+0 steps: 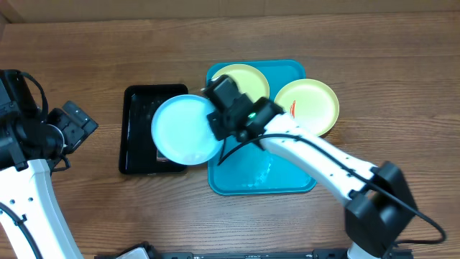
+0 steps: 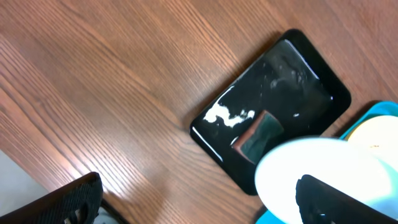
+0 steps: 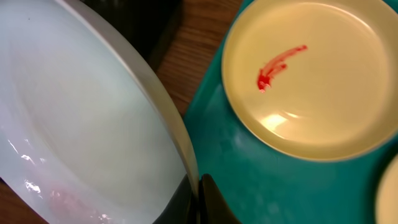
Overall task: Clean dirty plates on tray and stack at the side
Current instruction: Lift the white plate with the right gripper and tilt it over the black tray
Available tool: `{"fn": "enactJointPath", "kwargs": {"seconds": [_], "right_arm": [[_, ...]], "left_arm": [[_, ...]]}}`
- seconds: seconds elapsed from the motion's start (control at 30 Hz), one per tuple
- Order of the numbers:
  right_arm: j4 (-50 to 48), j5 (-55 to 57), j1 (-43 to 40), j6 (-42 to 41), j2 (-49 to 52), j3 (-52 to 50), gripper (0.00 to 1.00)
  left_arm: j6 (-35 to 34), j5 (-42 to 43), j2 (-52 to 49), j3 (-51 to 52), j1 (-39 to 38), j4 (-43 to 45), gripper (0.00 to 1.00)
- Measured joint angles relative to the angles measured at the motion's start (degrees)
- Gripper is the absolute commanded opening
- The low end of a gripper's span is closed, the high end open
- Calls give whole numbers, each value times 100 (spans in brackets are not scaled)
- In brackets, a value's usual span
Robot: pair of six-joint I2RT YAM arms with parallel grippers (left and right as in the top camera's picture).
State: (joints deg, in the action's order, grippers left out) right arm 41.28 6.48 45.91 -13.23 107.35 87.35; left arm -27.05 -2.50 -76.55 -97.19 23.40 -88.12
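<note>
My right gripper (image 1: pixel 218 121) is shut on the rim of the light blue plate (image 1: pixel 183 131), holding it tilted over the black tray (image 1: pixel 135 115). In the right wrist view the fingers (image 3: pixel 211 199) pinch that plate (image 3: pixel 81 112) at its edge, and a faint pink smear shows low on it. Two yellow-green plates (image 1: pixel 243 76) (image 1: pixel 310 102) lie at the back of the turquoise tray (image 1: pixel 262 180); both carry a red smear (image 3: pixel 277 65) (image 1: pixel 293 108). My left gripper (image 1: pixel 72 124) stands open at the left, apart from everything; its fingers (image 2: pixel 74 199) are wide in the left wrist view.
A dark sponge (image 2: pixel 258 134) lies in the wet black tray (image 2: pixel 273 74), partly under the blue plate (image 2: pixel 311 168). Bare wooden table (image 1: pixel 86 57) surrounds both trays. The right arm (image 1: pixel 323 155) stretches across the turquoise tray from the front right.
</note>
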Motion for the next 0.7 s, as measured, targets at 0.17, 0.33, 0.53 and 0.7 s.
{"fn": "enactJointPath", "kwargs": {"seconds": [0.17,0.33,0.53,0.7], "right_arm": [[-750,404,267,98,114,4,4],[-1499,662,391,313,114,20,4],[-2527,1152,599,1069,114,68,4],[-2852,1582,868,1725,114,83,4]], "left_arm": [[0,42,0,0,0,-120,100],[0,39,0,0,0,-153,100],[0,42,0,0,0,-153,100],[2,42,0,0,0,-153,100]]}}
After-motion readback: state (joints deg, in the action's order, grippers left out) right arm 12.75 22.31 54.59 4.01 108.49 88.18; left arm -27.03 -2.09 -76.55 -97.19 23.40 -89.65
